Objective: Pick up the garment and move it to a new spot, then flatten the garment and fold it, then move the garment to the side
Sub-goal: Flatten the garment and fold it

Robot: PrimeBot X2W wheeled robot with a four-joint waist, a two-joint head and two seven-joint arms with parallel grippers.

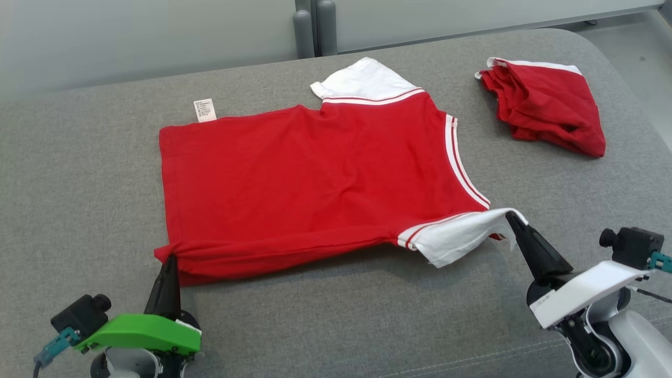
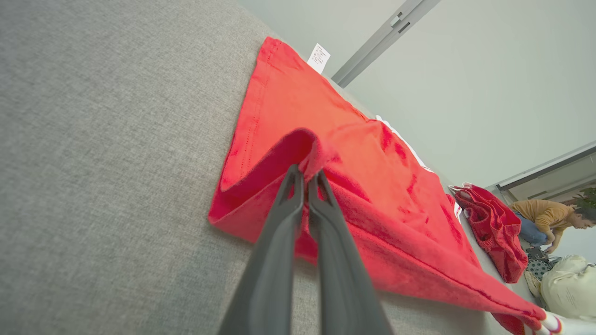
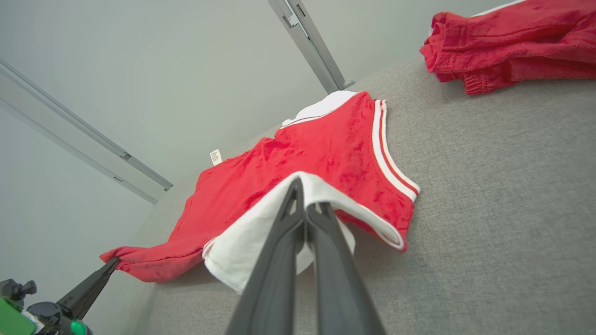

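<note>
left end effector [image 1: 169, 258]: pinching near hem corner of red white-sleeved cotton t-shirt [image 1: 315, 178]
right end effector [image 1: 510, 217]: pinching its near sleeve [image 1: 457, 239]
long axis: spans both grips

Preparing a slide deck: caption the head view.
Red shirt, left gripper pinching its hem corner, right gripper its white sleeve; second red garment lies aside.

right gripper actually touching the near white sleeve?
Touching. The right wrist view shows the right gripper shut on the white sleeve, with the fabric pinched and lifted at the fingertips.
</note>
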